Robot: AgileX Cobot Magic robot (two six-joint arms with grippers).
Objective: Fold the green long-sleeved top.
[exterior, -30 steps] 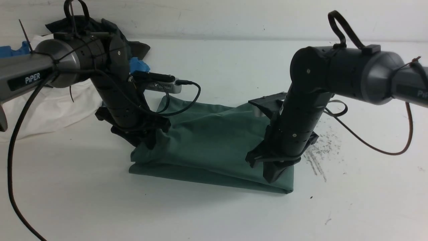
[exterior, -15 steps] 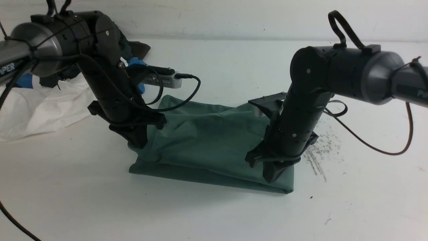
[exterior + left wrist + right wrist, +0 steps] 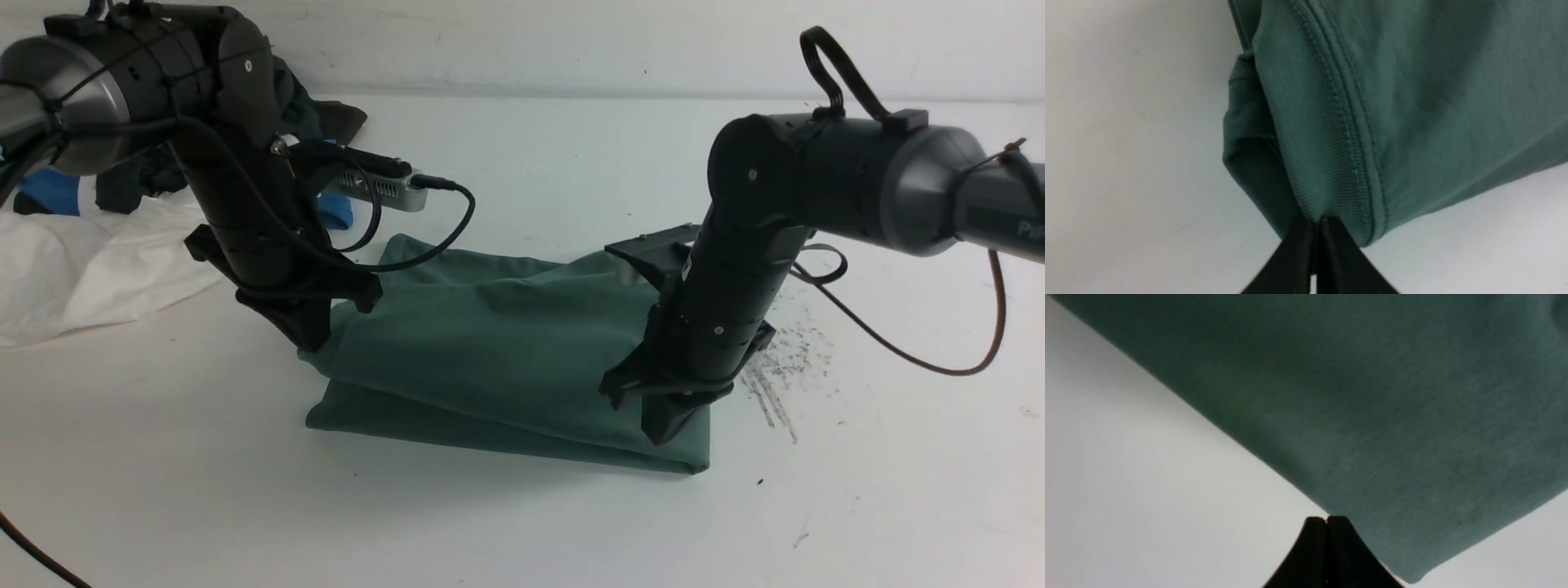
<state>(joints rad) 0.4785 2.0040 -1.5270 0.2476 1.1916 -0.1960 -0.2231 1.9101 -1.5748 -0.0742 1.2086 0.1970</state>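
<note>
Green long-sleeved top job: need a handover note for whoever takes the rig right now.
Left gripper: shut on the ribbed, stitched hem edge of the sage-green cotton long-sleeved top, that corner lifted slightly.
Right gripper: shut at the top's near right edge; it pinches no cloth.
Top: mid white table, folded into a layered rectangle, logo and sleeves out of sight.
Done: most folding, judging by the shape.
Left: probably lay the left corner flat, release, tidy.
Clear of the job: white cloth, dark garment far left.

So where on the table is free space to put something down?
Free: the table in front of the green top, and the far middle behind it. Crowded: the far left corner, with the white cloth and dark clothes.
</note>
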